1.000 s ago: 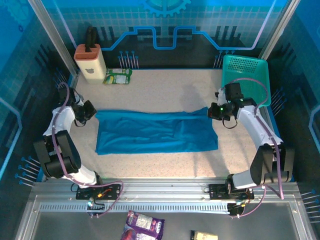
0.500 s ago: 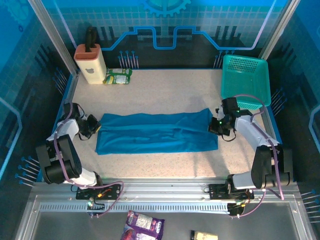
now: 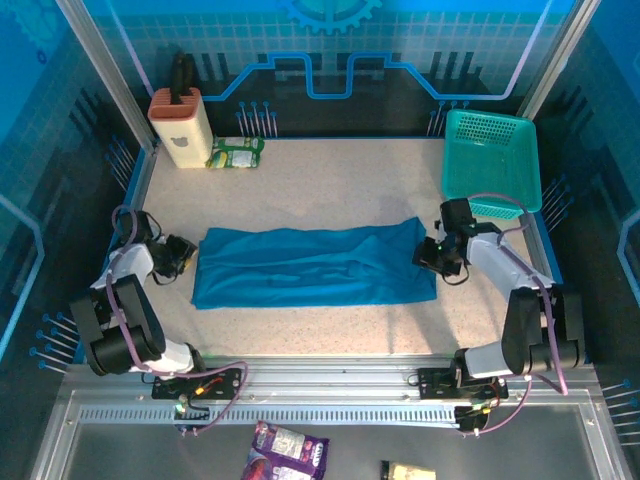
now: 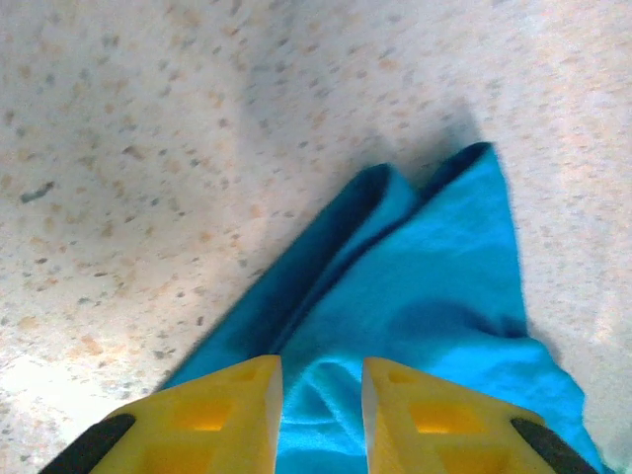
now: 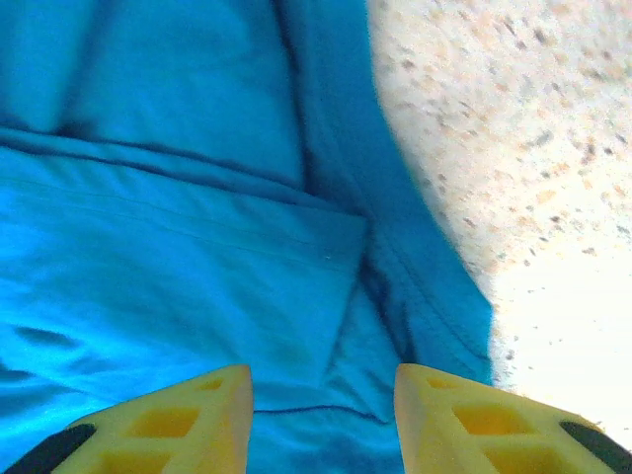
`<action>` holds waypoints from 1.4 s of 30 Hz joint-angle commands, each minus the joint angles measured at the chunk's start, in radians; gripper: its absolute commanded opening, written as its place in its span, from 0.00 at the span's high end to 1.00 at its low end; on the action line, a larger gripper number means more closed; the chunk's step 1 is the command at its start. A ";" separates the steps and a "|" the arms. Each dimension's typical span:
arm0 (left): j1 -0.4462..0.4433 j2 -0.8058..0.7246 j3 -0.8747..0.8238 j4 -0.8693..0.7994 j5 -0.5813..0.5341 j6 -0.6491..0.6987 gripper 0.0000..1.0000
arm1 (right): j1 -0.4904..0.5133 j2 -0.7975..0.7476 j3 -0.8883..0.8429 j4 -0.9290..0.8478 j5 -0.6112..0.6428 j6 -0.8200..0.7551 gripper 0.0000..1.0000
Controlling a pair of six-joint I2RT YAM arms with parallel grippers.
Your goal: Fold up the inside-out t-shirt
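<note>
Two grippers, both with jaws apart and gripping nothing. On the left gripper (image 3: 186, 256) (image 4: 321, 370), just a narrow gap between the yellow fingers (image 4: 212, 405); on the right gripper (image 3: 427, 255) (image 5: 324, 380), a wider one.

Directly beneath and ahead of the left fingertips, one end of the inside-out t-shirt (image 3: 310, 268) (image 4: 425, 296), bunched into soft folds (one corner reaching forward and to the right of the tips). Off to the left of those tips, bare speckled table (image 3: 330, 180) (image 4: 148, 148).

Under and ahead of the right fingertips, the other end of the shirt (image 5: 178, 247), lying flatter, with a seam and a hem showing. Just beyond the right-hand finger, its edge, then table.

From above: stretched as one long band straight from one gripper to the other, reaching or nearly reaching both.

Against a second ago: sits in about the same place, looks about as wide front to back, with both grippers drawn back toward the arm bases alongside its two ends.
</note>
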 commanded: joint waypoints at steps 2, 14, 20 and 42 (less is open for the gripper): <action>-0.100 -0.009 0.110 -0.113 -0.032 0.071 0.73 | 0.083 0.009 0.106 0.015 -0.087 -0.039 0.56; -0.470 0.230 0.256 -0.143 -0.013 0.058 0.80 | 0.383 0.429 0.475 0.033 -0.247 -0.097 0.57; -0.489 0.324 0.192 -0.089 0.010 0.045 0.81 | 0.424 0.594 0.543 0.043 -0.249 -0.061 0.59; -0.528 0.255 0.269 -0.155 0.054 0.060 0.81 | 0.324 0.520 0.654 -0.235 0.004 -0.170 0.65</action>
